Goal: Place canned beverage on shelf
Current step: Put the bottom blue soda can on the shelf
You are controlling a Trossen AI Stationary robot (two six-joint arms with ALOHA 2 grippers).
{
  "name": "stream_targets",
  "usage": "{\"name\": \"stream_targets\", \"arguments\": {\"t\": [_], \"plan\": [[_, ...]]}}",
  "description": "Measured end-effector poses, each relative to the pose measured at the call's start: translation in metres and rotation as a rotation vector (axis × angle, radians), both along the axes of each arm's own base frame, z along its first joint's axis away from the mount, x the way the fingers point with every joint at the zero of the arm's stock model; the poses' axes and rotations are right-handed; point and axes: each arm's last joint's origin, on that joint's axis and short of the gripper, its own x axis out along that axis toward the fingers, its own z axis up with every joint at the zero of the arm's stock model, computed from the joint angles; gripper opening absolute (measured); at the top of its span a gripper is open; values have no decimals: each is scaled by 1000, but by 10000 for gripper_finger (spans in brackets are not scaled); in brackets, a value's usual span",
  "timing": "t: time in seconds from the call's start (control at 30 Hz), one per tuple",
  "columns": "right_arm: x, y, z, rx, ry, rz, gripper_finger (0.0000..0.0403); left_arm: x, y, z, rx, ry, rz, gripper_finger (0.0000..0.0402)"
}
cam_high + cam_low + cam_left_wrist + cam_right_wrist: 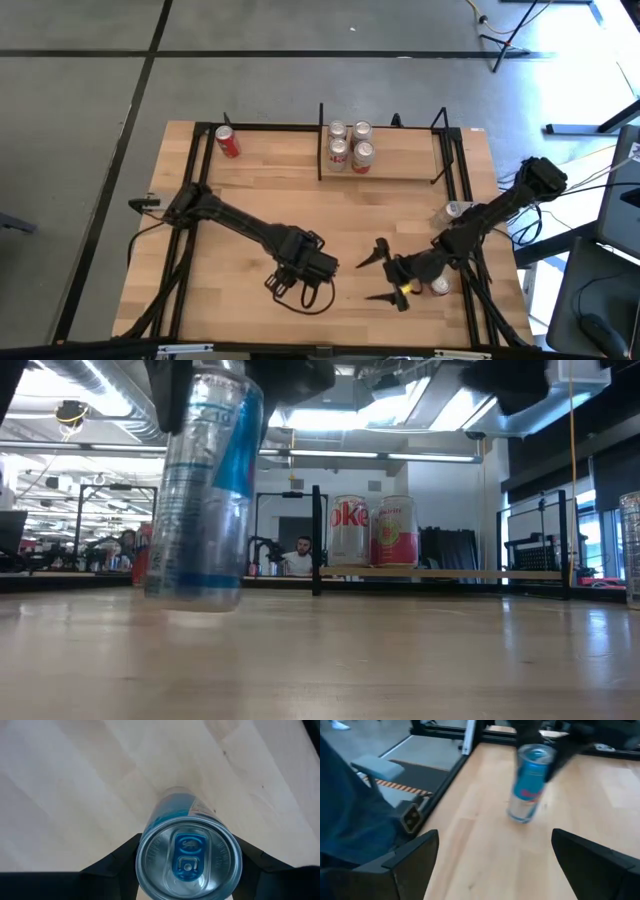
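Closest to you in the low view is the slim blue can. It leans to one side and looks to hang just above the table, near the front middle. The left gripper has it. Its two fingers press on the can's sides near the top, closed only as far as the can lets them.

Watch the shelf at the far middle of the table. Four cans already stand on its left part, so the free spot is on the right part. If you bring the slim can in too near them, I think it may bump them over. The thin black posts could also catch the arm.

Because the can leans, it might slip in the grip or tip when you set it down. Make it stand straight first.

The right gripper is moving at the front right, fingers spread wide, holding nothing. It lies close, so a wide swing could hit it.

Some things are hard to see. From above, the left gripper hides the slim can. You cannot tell for sure if the can's bottom is clear of the wood. A small can by the right arm is half hidden.
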Motion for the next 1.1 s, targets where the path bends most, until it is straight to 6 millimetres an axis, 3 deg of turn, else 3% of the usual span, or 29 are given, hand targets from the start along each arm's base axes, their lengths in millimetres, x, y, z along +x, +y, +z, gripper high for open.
{"name": "stream_targets", "arguments": {"t": [0.37, 0.77, 1.1], "plan": [[14, -26, -5, -6, 69, -29, 372, 0, -10, -12, -31, -33, -97, 233], [15, -28, -5, -13, 65, -32, 372, 0, -18, -12, -2, -77, -61, 284], [16, -28, -4, -10, 55, -47, 372, -21, -26, 11, 9, -72, 99, 315]]}}
